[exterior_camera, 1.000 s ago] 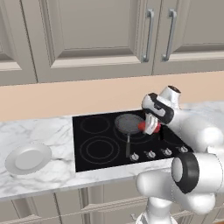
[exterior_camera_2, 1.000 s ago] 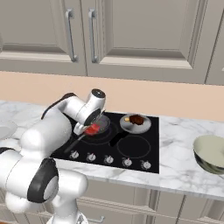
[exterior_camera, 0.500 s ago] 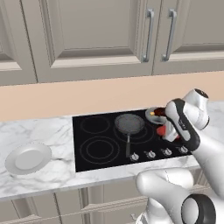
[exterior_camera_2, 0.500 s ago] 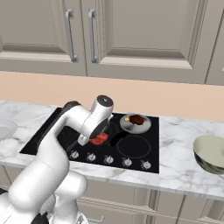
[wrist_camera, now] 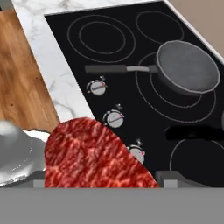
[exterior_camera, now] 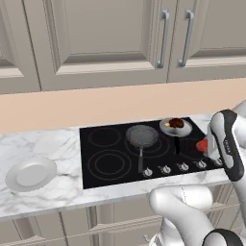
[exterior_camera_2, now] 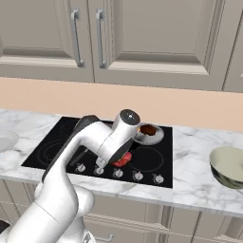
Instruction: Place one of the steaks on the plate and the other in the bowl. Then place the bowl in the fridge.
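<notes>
No writing or brand can be read anywhere; the stove knobs (wrist_camera: 114,118) carry only small red marks. The black glass cooktop (exterior_camera: 110,158) is set into a white marble counter (exterior_camera: 48,192), with a peach-coloured wall strip behind it and grey-beige panelled cabinets (exterior_camera: 105,38) with grey bar handles above. A wood floor (wrist_camera: 22,92) shows past the counter edge in the hand view.

The gripper (exterior_camera_2: 118,161) hangs over the front right of the cooktop, its fingers spread wide around a red steak (wrist_camera: 92,157), which sits between them above the knobs. The other steak (exterior_camera_2: 148,129) lies in a small grey metal pan (exterior_camera_2: 154,137) on the back right burner. A dark frying pan (exterior_camera: 142,135) sits on a middle burner, handle toward the front. The white plate (exterior_camera: 31,174) rests on the counter left of the cooktop; the cream bowl (exterior_camera_2: 228,166) stands on the counter well to the right.
</notes>
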You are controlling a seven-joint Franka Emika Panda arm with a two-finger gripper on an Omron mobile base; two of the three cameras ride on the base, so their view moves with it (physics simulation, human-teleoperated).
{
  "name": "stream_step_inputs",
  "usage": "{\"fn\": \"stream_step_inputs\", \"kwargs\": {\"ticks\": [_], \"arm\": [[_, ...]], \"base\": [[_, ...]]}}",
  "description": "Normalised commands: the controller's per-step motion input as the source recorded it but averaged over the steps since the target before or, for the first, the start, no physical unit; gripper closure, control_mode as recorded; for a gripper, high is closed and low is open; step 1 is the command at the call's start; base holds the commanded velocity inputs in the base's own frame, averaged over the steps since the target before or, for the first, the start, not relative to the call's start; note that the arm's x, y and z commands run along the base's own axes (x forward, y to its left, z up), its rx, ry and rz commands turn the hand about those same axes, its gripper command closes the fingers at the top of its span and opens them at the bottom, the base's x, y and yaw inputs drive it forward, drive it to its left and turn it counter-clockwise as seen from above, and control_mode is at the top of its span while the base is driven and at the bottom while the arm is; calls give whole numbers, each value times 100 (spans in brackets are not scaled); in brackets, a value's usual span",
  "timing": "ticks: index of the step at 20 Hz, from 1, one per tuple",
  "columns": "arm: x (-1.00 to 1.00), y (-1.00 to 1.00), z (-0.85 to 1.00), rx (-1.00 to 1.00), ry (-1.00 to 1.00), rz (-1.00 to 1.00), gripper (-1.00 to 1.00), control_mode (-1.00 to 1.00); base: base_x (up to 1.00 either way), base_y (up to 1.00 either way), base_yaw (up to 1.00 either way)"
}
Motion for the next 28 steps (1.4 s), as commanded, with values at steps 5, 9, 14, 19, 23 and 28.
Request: {"fn": "stream_step_inputs", "kwargs": {"ticks": [5, 9, 14, 19, 23, 28], "arm": [[-27, -76, 28, 0, 0, 0, 100, -100], [-4, -76, 25, 0, 0, -1, 100, -100], [0, -74, 5, 0, 0, 0, 100, -100], [0, -78, 0, 0, -1, 0, 100, -100], [12, -76, 0, 0, 0, 0, 100, -100], [29, -66, 0, 0, 0, 0, 100, -100]], "base": [[0, 0, 0], [0, 0, 0], [0, 0, 0], [0, 0, 0], [0, 0, 0], [0, 0, 0]]}}
